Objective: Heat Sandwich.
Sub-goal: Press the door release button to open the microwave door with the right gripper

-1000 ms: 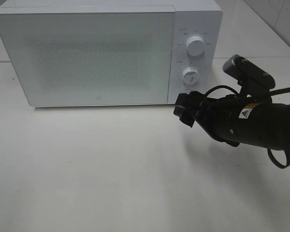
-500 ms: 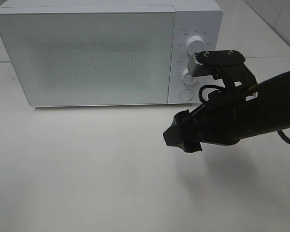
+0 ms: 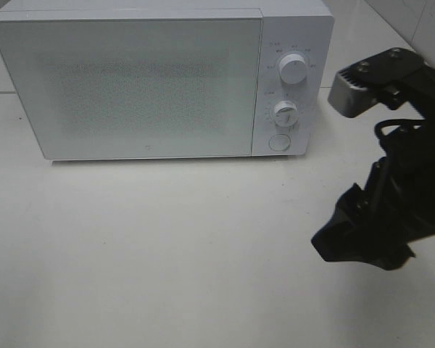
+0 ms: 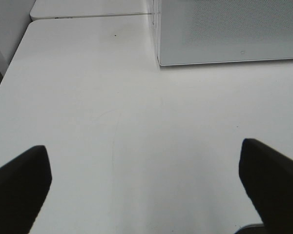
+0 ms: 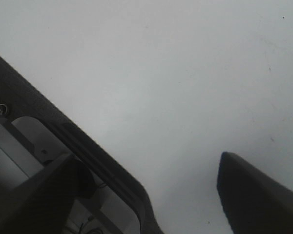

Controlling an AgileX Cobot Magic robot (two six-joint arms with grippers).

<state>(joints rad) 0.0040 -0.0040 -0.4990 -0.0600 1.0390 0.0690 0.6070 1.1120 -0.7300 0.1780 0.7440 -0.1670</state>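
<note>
The sandwich is out of view in every frame. A white microwave stands at the back of the table with its door closed; its lower front corner also shows in the left wrist view. My right gripper hangs over the table's front right, well in front of the microwave's control panel. In its wrist view the right gripper is open with nothing held. My left gripper is open wide over bare white table, empty, and does not show in the high view.
The control panel carries two round knobs and a round button. The white table spreads in front of the microwave. A dark-edged metal structure crosses the right wrist view below the gripper.
My right arm has swung away from the microwave's controls, moving right and toward the table's front, with its wrist turning. The microwave and the left gripper have not moved.
</note>
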